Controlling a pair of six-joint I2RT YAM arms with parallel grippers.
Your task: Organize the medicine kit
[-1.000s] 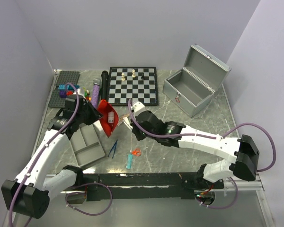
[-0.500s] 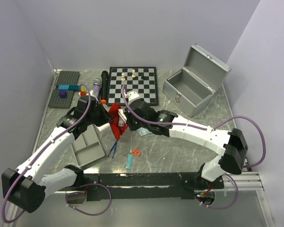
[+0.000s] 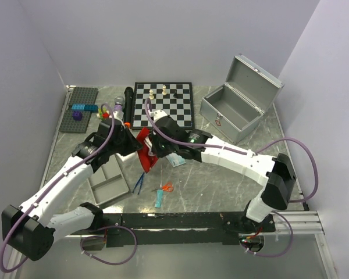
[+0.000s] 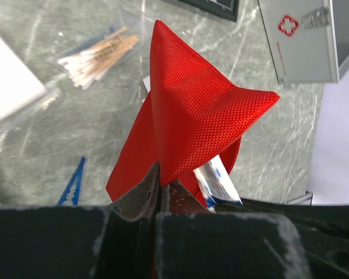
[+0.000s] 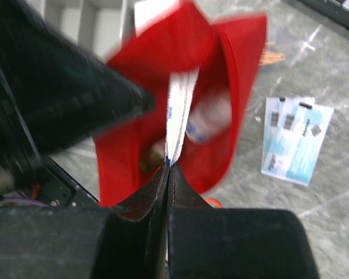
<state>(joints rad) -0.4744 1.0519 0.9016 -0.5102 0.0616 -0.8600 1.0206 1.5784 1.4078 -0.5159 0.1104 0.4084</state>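
Showing the bagging step of the kit task.

**Top view:** the left claw point(image 3: 134, 146) and right claw point(image 3: 157, 152) meet at the red pouch point(image 3: 144, 145). It is held above the bench point(image 3: 221, 186), between the grey tray point(image 3: 107, 177) and some pale sachets point(image 3: 175, 161). The open metal case point(image 3: 235, 110) stands well apart at the far right. Blue tweezers point(image 3: 138, 183) lie near the pouch on its near side.

**Left wrist view:** the left claw is pinched tight on the pouch's lower edge, so the fabric stands up in a peak. A white packet point(image 4: 218, 177) with blue print shows just beside the fold. A bag of swabs point(image 4: 99, 52) lies on the bench beyond.

**Right wrist view:** the right claw is closed narrow on the near end of a thin white packet, probably the same one. Its long axis runs straight ahead from the fingertips into the pouch mouth. A small item inside is too blurred to name.

**Judgement:** the right arm feeds. The coming move is a release of the packet, with the pouch directly ahead and the left arm presenting the mouth.
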